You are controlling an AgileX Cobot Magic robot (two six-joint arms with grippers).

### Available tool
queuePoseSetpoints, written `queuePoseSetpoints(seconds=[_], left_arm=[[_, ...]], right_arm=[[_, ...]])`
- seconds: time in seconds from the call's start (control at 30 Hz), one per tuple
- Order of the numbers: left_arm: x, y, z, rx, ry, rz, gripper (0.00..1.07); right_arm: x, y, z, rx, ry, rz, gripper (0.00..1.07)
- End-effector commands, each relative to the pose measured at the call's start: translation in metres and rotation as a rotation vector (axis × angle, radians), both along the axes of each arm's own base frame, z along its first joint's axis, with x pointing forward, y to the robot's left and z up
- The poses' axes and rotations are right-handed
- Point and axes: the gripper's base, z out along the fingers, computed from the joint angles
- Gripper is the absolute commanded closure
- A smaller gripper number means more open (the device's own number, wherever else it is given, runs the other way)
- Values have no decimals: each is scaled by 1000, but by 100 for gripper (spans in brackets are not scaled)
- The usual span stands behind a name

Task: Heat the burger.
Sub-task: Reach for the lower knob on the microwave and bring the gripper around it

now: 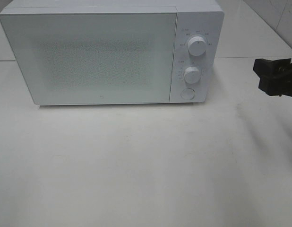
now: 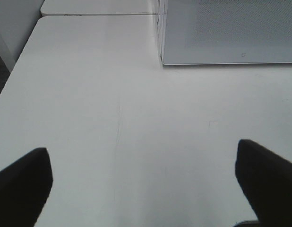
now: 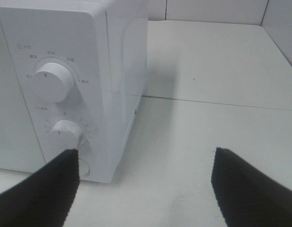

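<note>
**Ops:** Claw status?

**Me:** The left gripper (image 2: 142,147) is spread wide with nothing between its fingers. It hangs over the bare white table (image 2: 113,94). Its wrist cam shows a front lower corner of the microwave (image 2: 231,33) ahead, well apart from the fingers.

**Ops:** And the other side?

**Me:** The right gripper (image 3: 145,153) is also spread and holds nothing. It sits off the control-panel end of the microwave, near it but apart. In the high view I only get it at the right edge of frame, about level with the lower knob (image 1: 192,74).

**Ops:** Microwave?

**Me:** White box at the back of the table, with the door (image 1: 89,56) shut flush. The panel has 2 white dials, the upper knob (image 1: 198,46) directly above the lower knob. 1 round button (image 1: 187,93) sits below both.

**Ops:** Where's the burger?

**Me:** I can't tell from my 3 views. The door has a pale dotted window that I can't see through. The table in front of the microwave shows only a faint shadow.
</note>
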Motion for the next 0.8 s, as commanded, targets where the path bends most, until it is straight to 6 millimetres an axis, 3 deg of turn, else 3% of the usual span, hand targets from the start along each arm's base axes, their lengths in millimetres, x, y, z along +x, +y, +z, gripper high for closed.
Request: queuePoseSetpoints(seconds=[0.03,0.23,0.47,0.8], left_arm=[[-2,-1,1,-11,-29,-3,9],[-2,-1,1,-11,-29,-3,9],[-2,-1,1,-11,-29,-3,9],[-2,-1,1,-11,-29,-3,9]], right_arm=[[6,-3,-2,-10,-38,-35,32],[15,9,-17,-10,-32,-38,32],[17,44,-41,-96,-35,-21,32],[17,73,-48,-57,-101,-97,32]])
